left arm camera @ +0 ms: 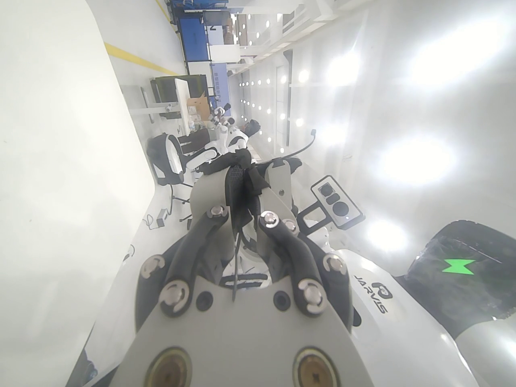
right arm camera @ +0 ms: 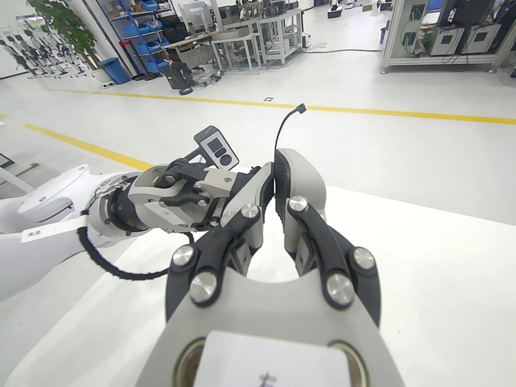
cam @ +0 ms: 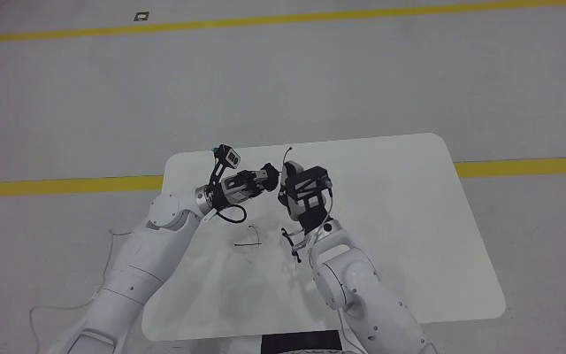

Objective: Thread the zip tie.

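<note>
over a white bench (cam: 416,177) on grey floor (cam: 88,88) crossed by yellow lines (cam: 265,19); far behind, shelving (right arm camera: 137,30) with blue bins. hard to follow along its whole length: zip tie (right arm camera: 278,134) swallowed where the pads of the right hand (right arm camera: 275,171) press shut on it, lost again where the two hands meet tip to tip. seen above the right hand as a thin black strip, curving up to a small square head at its free end. seen again as a narrow black tail pinched between the closed fingers of the left hand (left arm camera: 246,175), running back toward that hand's palm. held by both hands, raised clear of the bench. below the hands, a thin dark curl (cam: 250,239) on the bench; second tie or shadow, not to be told apart.
</note>
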You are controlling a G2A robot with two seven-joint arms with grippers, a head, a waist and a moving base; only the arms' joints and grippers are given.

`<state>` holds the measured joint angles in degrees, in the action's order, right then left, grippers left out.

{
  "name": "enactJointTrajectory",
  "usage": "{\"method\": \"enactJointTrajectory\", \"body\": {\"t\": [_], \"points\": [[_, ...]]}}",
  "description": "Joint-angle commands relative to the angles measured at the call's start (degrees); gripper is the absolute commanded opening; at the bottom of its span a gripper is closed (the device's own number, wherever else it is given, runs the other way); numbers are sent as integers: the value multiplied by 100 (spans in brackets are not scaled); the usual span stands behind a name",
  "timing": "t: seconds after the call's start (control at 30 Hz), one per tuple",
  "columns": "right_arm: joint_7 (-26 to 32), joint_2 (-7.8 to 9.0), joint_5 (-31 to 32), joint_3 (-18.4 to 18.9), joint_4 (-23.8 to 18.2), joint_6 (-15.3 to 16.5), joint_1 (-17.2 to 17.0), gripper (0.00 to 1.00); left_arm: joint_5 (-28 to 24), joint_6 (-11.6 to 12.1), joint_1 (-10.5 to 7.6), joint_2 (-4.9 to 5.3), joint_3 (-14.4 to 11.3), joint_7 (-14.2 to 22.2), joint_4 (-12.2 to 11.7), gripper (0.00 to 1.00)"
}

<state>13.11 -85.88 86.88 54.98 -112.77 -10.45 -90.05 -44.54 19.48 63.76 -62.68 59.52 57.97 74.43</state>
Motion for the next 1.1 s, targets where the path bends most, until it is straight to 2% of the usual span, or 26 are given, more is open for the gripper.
{"method": "enactJointTrajectory", "body": {"t": [0.0, 0.43, 0.47, 0.5, 0.53, 0.57, 0.93, 0.97, 1.0, 1.07], "points": [[21, 3, 8, 2, -2, 4, -7, 0, 0, 0, 0, 0, 0, 0, 0, 0], [61, 13, 1, 9, -7, -28, -30, 0, 0, 0, 0, 0, 0, 0, 0, 0], [60, 13, 10, 12, -6, -52, -34, 10, 0, 0, 0, 0, 0, 0, 0, 0], [61, 14, 14, 15, -11, -63, -33, 41, 0, 0, 0, 0, 0, 0, 0, 0], [60, 14, 21, 22, -28, -77, -30, 94, 0, 0, 0, 0, 0, 0, 0, 0], [62, 15, 31, 22, -46, -80, -28, 100, 0, 0, 0, 0, 0, 0, 0, 0], [185, 15, 34, 20, -164, -16, 75, 100, 0, 0, 0, 0, 0, 0, 0, 0], [184, 14, 34, 18, -169, -13, 89, 95, 0, 0, 0, 0, 0, 0, 0, 0], [187, 12, 34, 13, -174, -14, 98, 85, 0, 0, 0, 0, 0, 0, 0, 0], [193, 11, 36, -3, -188, -15, 107, 56, 0, 0, 0, 0, 0, 0, 0, 0]]}}
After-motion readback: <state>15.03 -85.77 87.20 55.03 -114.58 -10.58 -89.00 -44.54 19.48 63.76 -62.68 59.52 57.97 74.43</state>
